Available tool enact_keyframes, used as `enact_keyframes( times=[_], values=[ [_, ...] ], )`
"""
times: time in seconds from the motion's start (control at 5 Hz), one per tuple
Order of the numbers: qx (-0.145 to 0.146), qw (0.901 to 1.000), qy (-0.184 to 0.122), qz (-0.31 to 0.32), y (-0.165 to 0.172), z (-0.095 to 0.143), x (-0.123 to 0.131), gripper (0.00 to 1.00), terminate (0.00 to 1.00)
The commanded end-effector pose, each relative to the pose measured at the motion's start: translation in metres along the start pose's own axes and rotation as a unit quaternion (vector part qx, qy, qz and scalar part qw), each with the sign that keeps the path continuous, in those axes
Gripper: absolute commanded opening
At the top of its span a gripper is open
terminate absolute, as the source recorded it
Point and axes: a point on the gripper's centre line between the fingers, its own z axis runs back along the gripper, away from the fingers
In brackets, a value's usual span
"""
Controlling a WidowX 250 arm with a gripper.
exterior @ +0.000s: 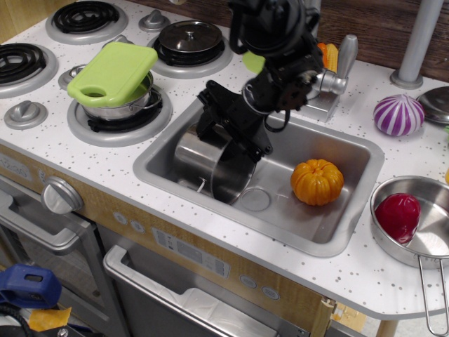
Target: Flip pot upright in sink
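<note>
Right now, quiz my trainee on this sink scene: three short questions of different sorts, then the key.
1. True or false: the pot stands upright on the floor of the sink.
2. Which thing lies in the basin to the right of the drain? A) orange pumpkin B) green cutting board C) red ball
3. Fill in: the gripper is at the pot's ____.

Key: 1 false, it is tilted on its side; 2 A; 3 rim.

A toy kitchen: stove burners (90, 17), sink (330, 235), oven door (189, 302) below the speckled counter (365, 277).
</note>
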Motion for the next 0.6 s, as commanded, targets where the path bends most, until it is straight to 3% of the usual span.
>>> enact_keyframes(
  times=[0.0, 0.4],
  values=[
    [-0.039, 0.9977, -0.041, 0.039, 0.0081, 0.008, 0.0027, 0.0, 0.0],
    [-0.096, 0.9922, -0.04, 0.069, 0.008, 0.0112, 0.0044, 0.0, 0.0]
  ],
)
